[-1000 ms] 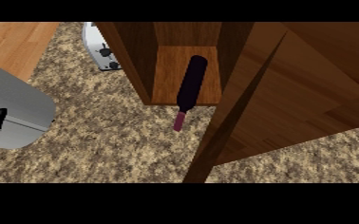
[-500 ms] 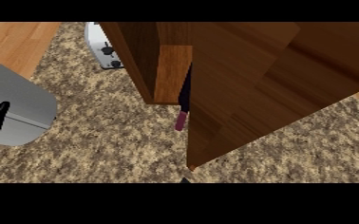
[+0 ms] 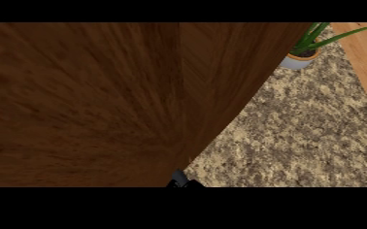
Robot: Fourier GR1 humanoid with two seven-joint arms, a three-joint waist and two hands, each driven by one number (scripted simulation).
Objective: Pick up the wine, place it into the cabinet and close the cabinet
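Since the cabinet fills the whole left and middle of the head view with dark wood grain, the wine is hidden and cannot be located; nothing of the bottle is seen. Its long axis and pointing direction cannot be told. A faint vertical seam is seen down the wood near the view's middle; whether the door is fully shut against the frame cannot be made out. The cabinet's top and left are cut off by the view's edges. Only a small dark scrap of the right robot hand is seen at the lower edge, just beside the bottom corner of the wood, cut off below. How far open it is and whether anything is held cannot be told. The speckled table is shown at right. A green plant in a white pot is partly cut off at top right.
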